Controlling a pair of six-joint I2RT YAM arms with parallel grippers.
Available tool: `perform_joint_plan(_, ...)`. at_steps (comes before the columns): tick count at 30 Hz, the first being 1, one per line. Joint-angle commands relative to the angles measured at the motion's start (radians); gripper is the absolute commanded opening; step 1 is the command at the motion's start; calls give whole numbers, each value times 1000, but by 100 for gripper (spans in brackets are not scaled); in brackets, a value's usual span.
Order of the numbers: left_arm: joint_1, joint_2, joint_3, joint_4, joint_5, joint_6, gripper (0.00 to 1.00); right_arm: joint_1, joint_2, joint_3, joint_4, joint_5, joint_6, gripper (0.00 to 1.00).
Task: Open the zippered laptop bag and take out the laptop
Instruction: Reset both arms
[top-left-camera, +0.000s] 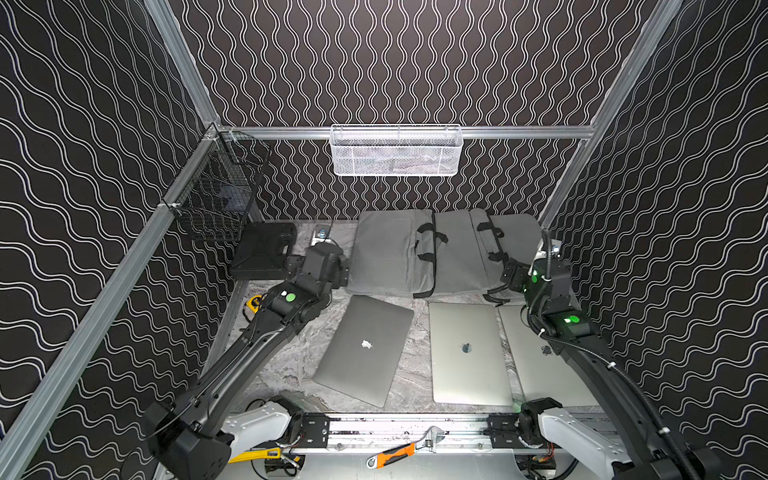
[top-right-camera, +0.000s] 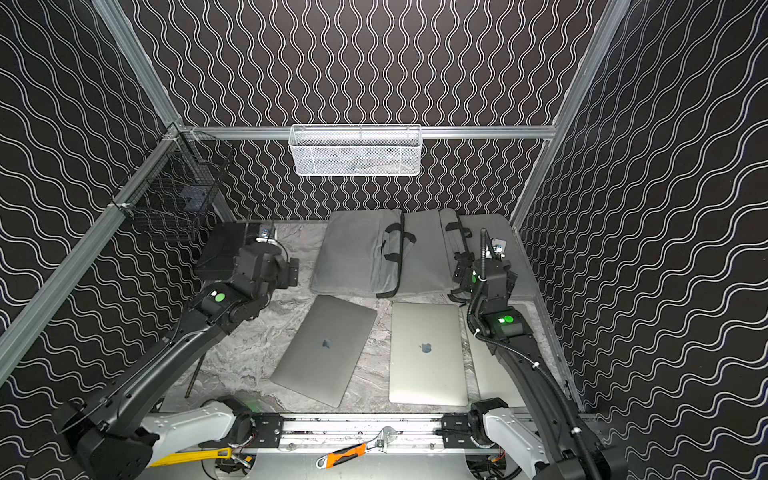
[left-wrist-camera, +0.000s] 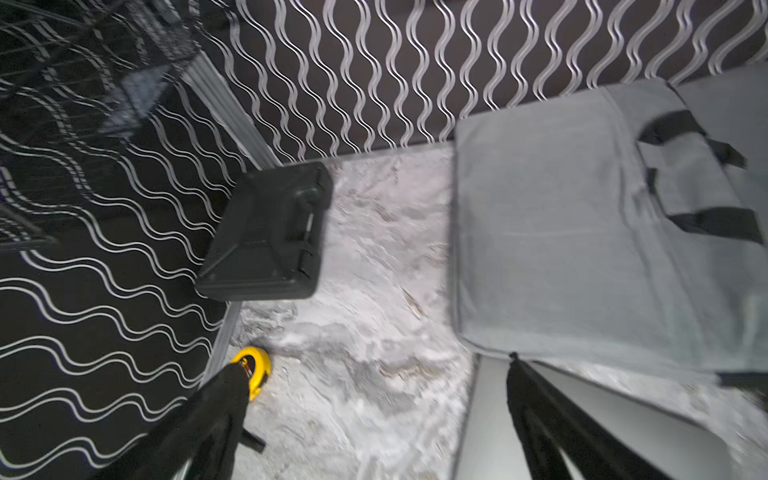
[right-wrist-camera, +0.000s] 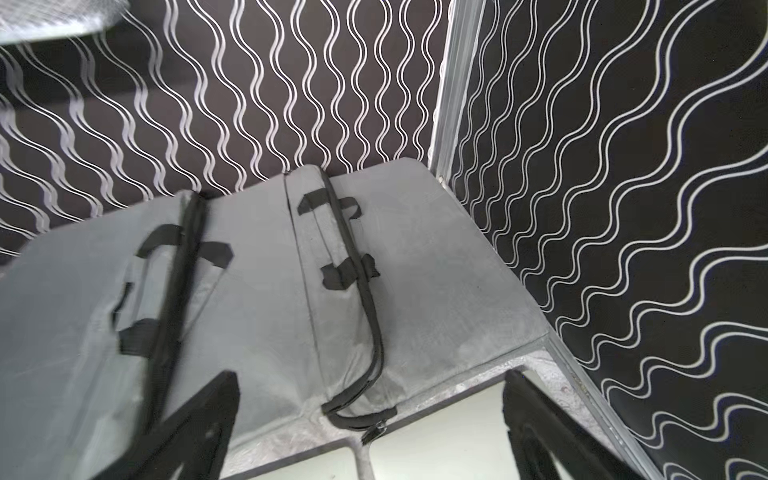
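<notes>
clock: read in both top views, 12 at the back wall, 6 at the front rail
bags (top-left-camera: 386, 253): grey, flat, side by side along the back wall from 12 to 2 o'clock; two black zip edges with strap handles show; exact count of bags unclear
zip: open or shut cannot be told in any view; a small pull (right-wrist-camera: 376, 430) hangs at the near end of the right-hand zip edge
dark laptop (top-left-camera: 365, 345): lid shut, out on the table (top-left-camera: 291, 365) just in front of the bags, about centre, turned askew
silver laptop (top-left-camera: 467, 353): lid shut, lying square at 4 o'clock, apart from the dark one
third laptop (top-left-camera: 532, 374): lid shut, just beside the silver one at 4 o'clock, partly under the right arm
left gripper (left-wrist-camera: 374, 365): jaws wide, nothing between them; at 10 o'clock beside the left edge of the bags, above bare table
right gripper (right-wrist-camera: 370, 376): jaws wide, holding nothing; at 2 o'clock above the near right corner of the bags
black case (top-left-camera: 266, 253): shut, at 10 o'clock by the left wall
tape measure (top-left-camera: 254, 302): yellow, at 9 o'clock against the left edge
wrench (top-left-camera: 405, 451): orange grip, on the front rail at 6 o'clock
white basket (top-left-camera: 395, 151): on the back wall, 12 o'clock
wire basket (top-left-camera: 216, 199): black, on the left wall, 10 o'clock
</notes>
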Motion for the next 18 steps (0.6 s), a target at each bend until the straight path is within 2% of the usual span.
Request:
perform_joint_plan(1,60,-37,-95,241,11,56,99,-4,23,-65,201,37,-46,99)
perform_joint_plan(4,124,-74,-206,351,-13,-34,99,-12,45,-159,293,-21,-27,100)
perform_joint_plan(7,133,-107,-364,581,-2,34,99,-12,47,-295,440,-77,-47,99)
perform_joint_plan(10,135,-109,-468,711,-34,96,99,-14,47,-413,598,-35,-60,100)
perform_joint_plan(18,135,2,-549,826,-83,114,99,-26,133,-533,898,31,-69,99)
